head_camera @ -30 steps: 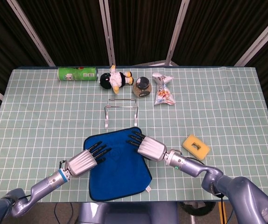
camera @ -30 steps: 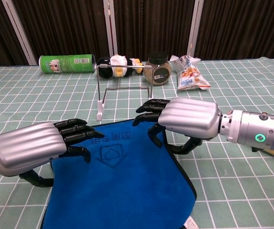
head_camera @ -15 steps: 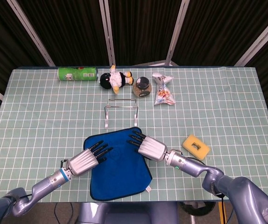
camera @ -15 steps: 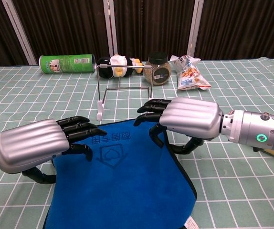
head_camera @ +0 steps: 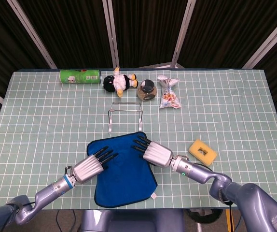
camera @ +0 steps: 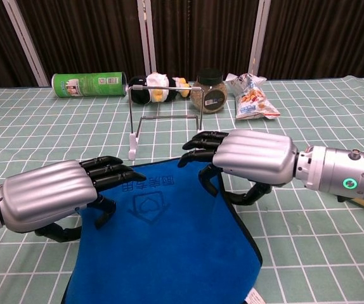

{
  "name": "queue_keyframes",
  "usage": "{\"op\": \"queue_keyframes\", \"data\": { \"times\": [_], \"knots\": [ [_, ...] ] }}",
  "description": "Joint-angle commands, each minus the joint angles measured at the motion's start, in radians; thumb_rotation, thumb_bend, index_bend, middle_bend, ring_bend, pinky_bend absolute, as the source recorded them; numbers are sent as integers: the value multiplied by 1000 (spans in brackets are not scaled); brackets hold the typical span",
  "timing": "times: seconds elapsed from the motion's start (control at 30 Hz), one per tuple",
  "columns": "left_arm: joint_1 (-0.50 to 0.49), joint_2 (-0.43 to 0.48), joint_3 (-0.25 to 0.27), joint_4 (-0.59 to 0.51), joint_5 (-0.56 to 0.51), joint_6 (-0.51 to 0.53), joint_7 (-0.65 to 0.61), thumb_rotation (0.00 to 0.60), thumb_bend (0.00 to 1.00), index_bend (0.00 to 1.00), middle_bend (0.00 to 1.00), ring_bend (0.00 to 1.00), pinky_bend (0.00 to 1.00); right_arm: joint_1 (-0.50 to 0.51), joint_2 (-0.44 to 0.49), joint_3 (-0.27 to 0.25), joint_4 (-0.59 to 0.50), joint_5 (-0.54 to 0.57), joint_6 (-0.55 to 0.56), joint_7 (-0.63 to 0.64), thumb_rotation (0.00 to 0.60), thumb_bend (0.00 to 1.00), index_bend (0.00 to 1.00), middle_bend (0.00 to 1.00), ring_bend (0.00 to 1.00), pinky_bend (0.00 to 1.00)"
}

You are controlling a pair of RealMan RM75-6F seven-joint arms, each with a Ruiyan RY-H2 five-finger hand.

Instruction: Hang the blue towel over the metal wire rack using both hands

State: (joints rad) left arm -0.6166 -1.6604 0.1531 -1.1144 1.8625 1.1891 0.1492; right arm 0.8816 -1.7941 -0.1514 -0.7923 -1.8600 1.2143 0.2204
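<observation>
At six o'clock of the wire rack in the head view, the blue towel lies flat, while in the chest view the left hand and right hand curl at its left and right edges, so a one-sided pinch could drag it askew

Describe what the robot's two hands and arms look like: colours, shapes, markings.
Both the left hand and right hand have ribbed silver-grey backs and black segmented fingers. The arms are metallic silver-blue tubes. The right forearm carries a small glowing green ring light; the left wrist shows a blue band.
</observation>
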Motion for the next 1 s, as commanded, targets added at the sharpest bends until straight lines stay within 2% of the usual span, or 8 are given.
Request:
{"op": "queue_keyframes", "data": {
  "times": [0.03,0.27,0.37,0.43,0.47,0.67,0.83,1.0],
  "knots": [
    [4,-1,-9,-6,-7,13,-3,600,476,778,0,0,0,-1,5,5,-8,3,6,1,600,448,652,122,0,12],
    [7,19,-48,-45,-28,63,-12,600,475,807,0,0,0,1,39,35,-61,21,28,1,600,449,652,122,0,18],
    [5,44,-80,-86,-41,96,-20,600,477,808,0,0,0,2,72,62,-116,40,42,3,600,449,652,122,0,21],
    [1,73,-112,-129,-55,119,-22,600,477,810,0,0,0,6,108,86,-176,53,53,2,600,448,652,121,0,21],
    [-1,98,-157,-170,-76,157,-38,600,477,811,0,0,0,7,136,126,-230,78,82,17,600,448,652,121,0,22],
    [-6,175,-242,-293,-157,165,-41,600,477,818,0,0,0,6,243,196,-421,136,70,-54,600,447,654,121,0,22],
    [-20,212,-307,-353,-226,148,-42,600,476,821,0,0,0,-6,280,239,-499,174,72,-92,600,447,655,122,0,24],
    [-56,242,-361,-393,-287,90,2,600,476,821,0,0,0,-4,292,288,-525,216,63,-123,600,449,656,125,0,24]
  ]
}}
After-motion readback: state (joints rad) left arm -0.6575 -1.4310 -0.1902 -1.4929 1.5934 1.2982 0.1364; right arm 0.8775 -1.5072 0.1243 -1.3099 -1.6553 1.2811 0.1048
